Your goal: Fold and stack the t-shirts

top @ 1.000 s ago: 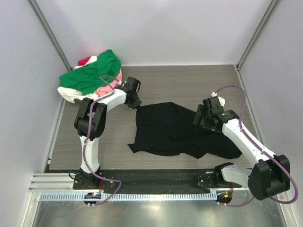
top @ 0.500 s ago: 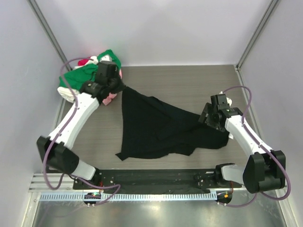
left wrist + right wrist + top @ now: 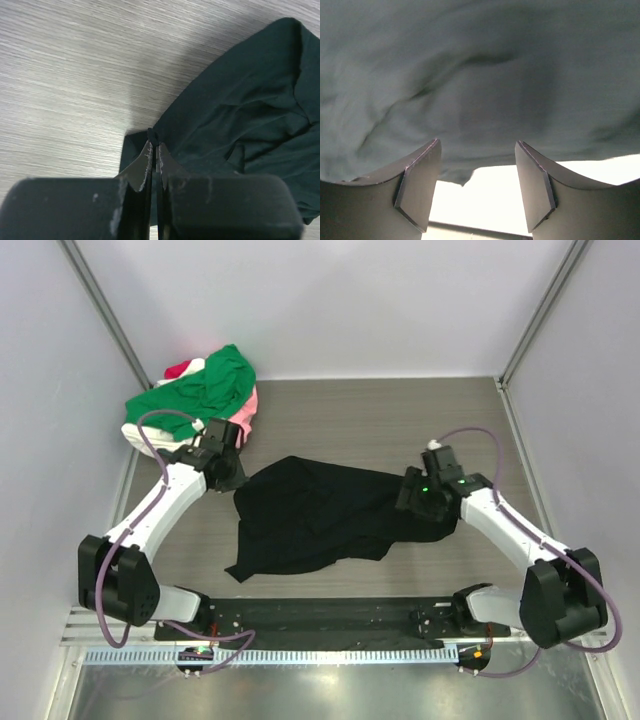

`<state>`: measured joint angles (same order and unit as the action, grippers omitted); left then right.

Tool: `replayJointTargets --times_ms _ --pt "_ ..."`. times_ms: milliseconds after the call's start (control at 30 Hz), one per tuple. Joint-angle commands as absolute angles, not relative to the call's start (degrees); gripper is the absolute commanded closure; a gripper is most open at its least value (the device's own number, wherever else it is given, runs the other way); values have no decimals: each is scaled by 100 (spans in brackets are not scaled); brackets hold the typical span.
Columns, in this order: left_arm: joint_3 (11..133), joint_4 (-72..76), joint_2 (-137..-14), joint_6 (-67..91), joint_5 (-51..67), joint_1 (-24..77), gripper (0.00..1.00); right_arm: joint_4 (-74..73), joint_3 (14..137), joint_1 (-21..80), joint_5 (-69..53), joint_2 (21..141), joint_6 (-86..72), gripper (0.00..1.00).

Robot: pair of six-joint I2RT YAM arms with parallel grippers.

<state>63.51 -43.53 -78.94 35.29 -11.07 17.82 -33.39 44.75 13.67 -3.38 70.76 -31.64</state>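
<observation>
The black t-shirt [image 3: 320, 515] lies crumpled in the middle of the table. My left gripper [image 3: 235, 483] is shut on its upper left corner; in the left wrist view the fingertips [image 3: 148, 152] pinch a fold of black cloth [image 3: 240, 120]. My right gripper [image 3: 410, 502] is open at the shirt's right edge; in the right wrist view its fingers [image 3: 420, 175] stand apart with the black cloth [image 3: 480, 75] just beyond them, nothing between them. The green shirt [image 3: 200, 390] lies on a heap at the back left with pink [image 3: 248, 410], red [image 3: 180, 369] and white [image 3: 140, 437] cloth.
Grey walls with metal posts [image 3: 100, 315] close the table on three sides. A rail [image 3: 300, 652] runs along the near edge by the arm bases. Bare wooden table top [image 3: 400, 420] shows behind the black shirt.
My left gripper has pulled the black shirt's corner from near the heap back toward the front and left. My right gripper has moved left onto the shirt's right edge. The shirt has bunched narrower.
</observation>
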Motion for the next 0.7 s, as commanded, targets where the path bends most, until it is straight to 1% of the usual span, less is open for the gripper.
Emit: replayJointTargets --times_ms 0,67,100,167,200,333,400,433,567,667 --pt "6617 -4350 -7725 3261 -1134 1714 100 -3050 5035 2718 -212 7222 -3462 34" --pt "6855 -4535 -7752 3147 -1134 1670 100 -3050 5316 3171 -27 7487 -3742 34" --pt "6934 -4579 -7778 3077 -1186 1661 100 -3015 5387 3573 174 7749 -3822 34" --pt "7127 -4719 -7813 2893 -1326 1644 100 -2866 5650 3918 263 8076 -3998 34" --pt "7163 -4755 -7848 2848 -1440 1626 100 -2822 5764 4224 351 8242 -4025 34" --pt "7006 -4703 -7796 2760 -1582 1512 100 -2847 6511 4832 501 9357 -4069 34" --pt "6733 -4562 -7682 2777 -1626 1512 100 -2856 6907 4974 475 9693 -4078 34" --pt "6698 -4579 -7656 2786 -1661 1503 100 -2900 7030 5088 475 9999 -4069 34" --pt "6645 -4588 -7471 2769 -1942 1485 100 -2953 7601 5282 466 10545 -4043 34" --pt "6601 -4570 -7444 2777 -1855 1450 100 -3049 7882 5361 562 10923 -4043 34"
